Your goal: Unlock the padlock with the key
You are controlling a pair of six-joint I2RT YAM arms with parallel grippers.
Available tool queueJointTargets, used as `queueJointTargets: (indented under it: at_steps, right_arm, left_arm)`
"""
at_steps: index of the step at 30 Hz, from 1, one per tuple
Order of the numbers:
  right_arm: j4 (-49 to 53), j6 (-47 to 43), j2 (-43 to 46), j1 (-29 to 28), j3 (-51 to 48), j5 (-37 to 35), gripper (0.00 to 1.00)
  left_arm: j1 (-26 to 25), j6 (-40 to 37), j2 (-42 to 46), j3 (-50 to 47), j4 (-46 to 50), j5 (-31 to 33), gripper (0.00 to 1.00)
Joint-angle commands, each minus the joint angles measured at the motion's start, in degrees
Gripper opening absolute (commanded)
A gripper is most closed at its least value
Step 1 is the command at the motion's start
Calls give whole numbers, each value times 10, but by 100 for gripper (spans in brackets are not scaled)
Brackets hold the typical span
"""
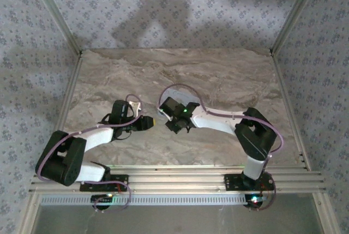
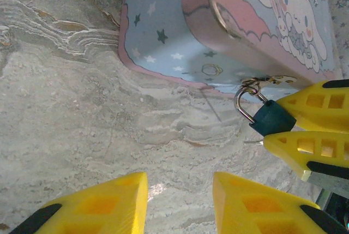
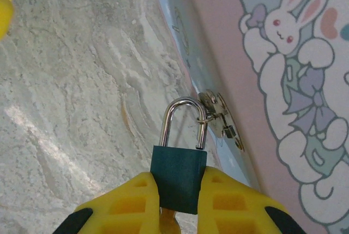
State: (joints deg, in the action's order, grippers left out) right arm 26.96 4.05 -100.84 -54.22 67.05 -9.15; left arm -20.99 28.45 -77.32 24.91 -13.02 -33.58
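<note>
The padlock (image 3: 178, 177) has a dark teal body and a silver shackle. My right gripper (image 3: 179, 193) is shut on its body, one yellow finger on each side. The shackle passes through the small metal hasp (image 3: 218, 115) of a cartoon-printed tin (image 3: 283, 81). A brass-coloured piece (image 3: 175, 222), which looks like the key, pokes out under the padlock body between the fingers. In the left wrist view the padlock (image 2: 271, 117) hangs at the tin's edge, held by the right gripper (image 2: 270, 123). My left gripper (image 2: 180, 185) stands open over bare table, short of the padlock.
The tin (image 2: 163, 32) lies on the marble-patterned table (image 2: 82, 108). From above, the left gripper (image 1: 150, 122) and the right gripper (image 1: 170, 118) sit a little apart at mid-table. Patterned walls and metal rails (image 1: 283, 21) enclose the table.
</note>
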Motion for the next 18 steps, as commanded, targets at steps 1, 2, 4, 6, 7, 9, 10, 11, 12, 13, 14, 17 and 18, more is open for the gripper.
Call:
queueJointTargets:
  at_steps: [1, 2, 4, 6, 7, 9, 10, 11, 12, 13, 14, 17, 18]
  right_arm:
    - [-3, 10, 10, 11, -41, 22, 0]
    - [-5, 9, 14, 10, -48, 11, 0]
    - [-7, 5, 19, 10, -52, -6, 0]
    - [-14, -3, 25, 9, -53, -19, 0]
    - [-15, -6, 26, 10, -51, -21, 0]
    - [-21, -10, 29, 11, -43, -19, 0]
    - [-25, -11, 30, 12, -41, -16, 0]
    - [-30, -12, 31, 13, -37, -12, 0]
    - [-35, -12, 31, 15, -35, -9, 0]
    - [-39, -12, 32, 16, -33, -8, 0]
    - [-44, -12, 32, 17, -32, -6, 0]
    - [-50, -12, 32, 17, -31, -3, 0]
    - [-51, -12, 32, 18, -31, -3, 0]
  left_arm:
    - [3, -9, 10, 2, 12, 4, 37]
    - [3, -9, 9, 2, 12, 4, 37]
    - [3, -9, 10, 3, 13, 4, 37]
    - [3, -9, 11, 5, 17, 3, 37]
    - [3, -9, 11, 4, 18, 3, 37]
    - [3, -11, 15, 4, 22, 3, 37]
    - [3, -11, 16, 3, 24, 4, 37]
    - [3, -12, 18, 3, 25, 5, 37]
    - [3, -12, 19, 3, 26, 6, 37]
    - [3, -12, 20, 3, 26, 7, 37]
    - [3, -12, 22, 2, 27, 6, 37]
    - [3, -12, 26, 1, 29, 7, 37]
    - [3, -13, 27, 1, 30, 8, 37]
